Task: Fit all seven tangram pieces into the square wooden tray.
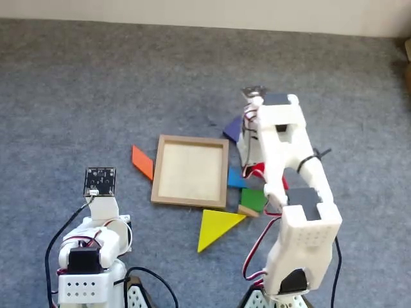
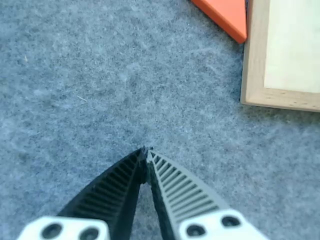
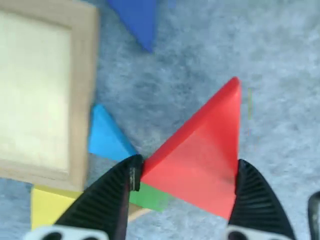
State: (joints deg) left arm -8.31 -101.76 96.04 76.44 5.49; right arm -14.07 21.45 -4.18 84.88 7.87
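The red triangle [image 3: 200, 150] sits between the two fingers of the right hand [image 3: 187, 167], which pinches it by opposite edges, one corner pointing away from the wrist. In the high view a sliver of this red piece shows just right of the square wooden tray [image 1: 189, 142], right of centre in the frame, under the right arm [image 1: 289, 160]. That arm stretches from its base at the lower right up toward the middle and bends down over the pieces. Beside the held triangle lie the light blue triangle [image 3: 107, 137], touching the tray's right rim, the green piece [image 3: 150, 196] partly under the red one, the yellow triangle [image 1: 217, 226] below the tray's lower right corner, and a small tan piece [image 1: 247, 210] next to the green. The dark blue piece [image 1: 233, 128] rests near the tray's upper right corner, and the orange piece [image 1: 142, 162] just off its left edge. The left hand [image 2: 146, 155] is pressed together with nothing in it, hovering over the grey surface [image 2: 100, 75] at the lower left of the frame, its arm folded back.
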